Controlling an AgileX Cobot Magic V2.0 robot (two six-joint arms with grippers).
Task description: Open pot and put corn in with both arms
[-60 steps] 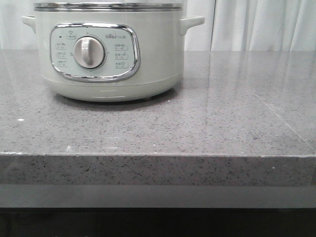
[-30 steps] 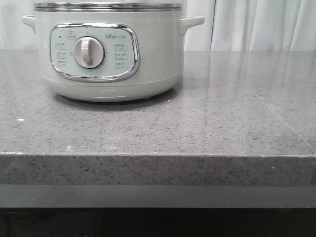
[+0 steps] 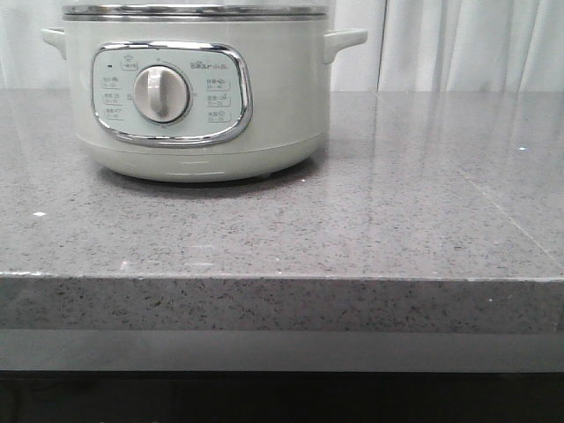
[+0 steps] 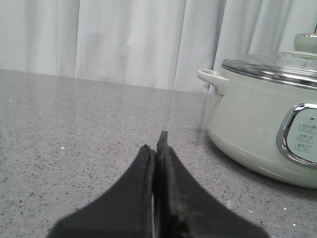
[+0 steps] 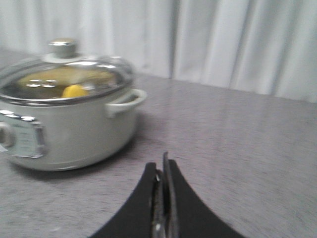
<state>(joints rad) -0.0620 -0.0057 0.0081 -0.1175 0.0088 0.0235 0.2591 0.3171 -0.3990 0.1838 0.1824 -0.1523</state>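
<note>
Shifted a touch to the right in the front view since a second ago: large round pale grey-green electric pot (image 3: 194, 97) on the speckled grey stone counter (image 3: 397, 229), glass lid (image 5: 64, 74) on. Left gripper (image 4: 156, 148) pressed closed, empty, pot ahead and to its right. Right gripper (image 5: 163, 171) likewise closed on nothing, pot ahead-left (yellow corn (image 5: 74, 91) showing under lid).

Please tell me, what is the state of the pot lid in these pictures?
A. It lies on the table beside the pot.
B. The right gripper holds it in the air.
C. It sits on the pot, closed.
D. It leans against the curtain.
C: the glass lid with its knob sits on the pot, and both the left gripper and the right gripper are shut on nothing.
</note>
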